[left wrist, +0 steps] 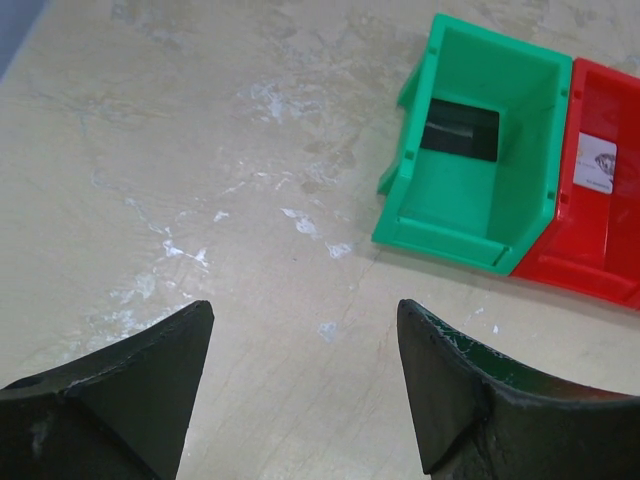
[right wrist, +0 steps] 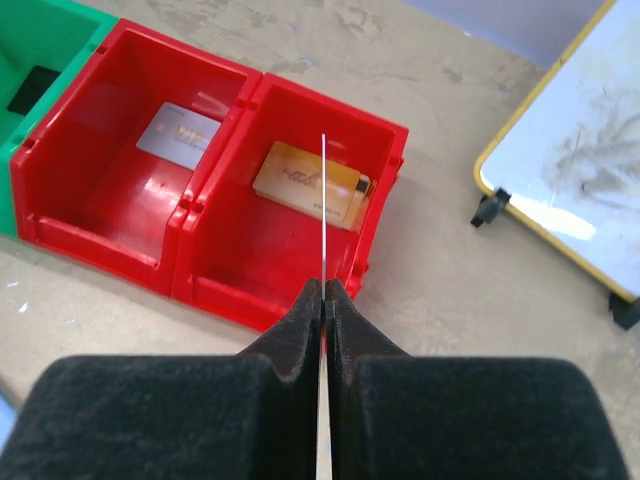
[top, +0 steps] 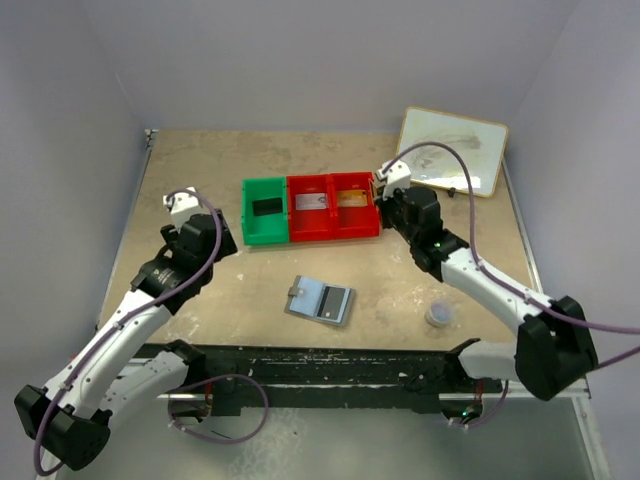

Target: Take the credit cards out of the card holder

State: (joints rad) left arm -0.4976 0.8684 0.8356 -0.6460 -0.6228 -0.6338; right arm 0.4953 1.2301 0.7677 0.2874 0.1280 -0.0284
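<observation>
Red plastic first: the right red bin (right wrist: 250,250) sits under your right hand (right wrist: 323,290). Its fingers are pressed together on a thin card (right wrist: 323,215), seen edge-on as a pale line sticking out toward the far side above that bin. A gold card (right wrist: 305,185) lies flat on the floor of the same bin, slightly skewed. The middle red bin (right wrist: 110,190) touches it on the left and has a silver card (right wrist: 178,135) lying flat inside. The green bin (left wrist: 470,215) touches the middle red bin's left side, with a dark card (left wrist: 460,132) at its bottom.

Your left hand (left wrist: 305,320) is spread wide with nothing between its fingers, over bare desk (left wrist: 150,150) left of the green bin.

The card holder (top: 320,300) lies open flat near the desk's middle, on the near side of the bins and well apart from them, neither hand touching it. One half looks pale, the other dark; can't tell whether a card lies in it. A small round puck (top: 440,314) sits to the right of the card holder. The whiteboard (top: 452,150) lies at the far right, just right of your right hand.
</observation>
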